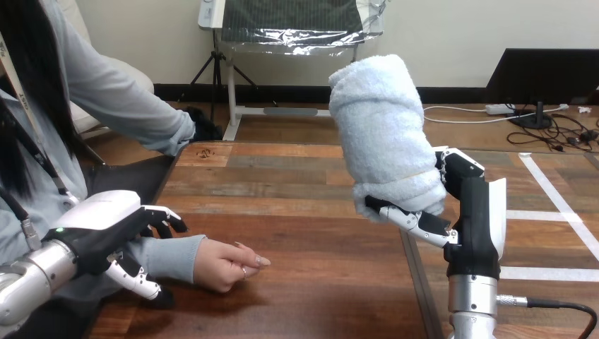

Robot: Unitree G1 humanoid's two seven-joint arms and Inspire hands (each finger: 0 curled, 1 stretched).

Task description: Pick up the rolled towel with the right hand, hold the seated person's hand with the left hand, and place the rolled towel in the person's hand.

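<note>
My right hand point(472, 212) stands upright at the table's right edge, fingers and thumb curled round the lower end of a rolled pale-blue towel point(385, 134), which rises tilted above it. The person's hand point(226, 265) rests on the wooden table point(311, 212) at the front left, loosely closed, its wrist in a pale sleeve. My left hand point(113, 236) hovers at the left over the person's forearm, fingers relaxed and spread above the sleeve, thumb below; nothing is gripped.
The person sits at the table's left side, the other arm reaching toward the far left corner. The table's right edge point(417, 282) runs just left of my right forearm.
</note>
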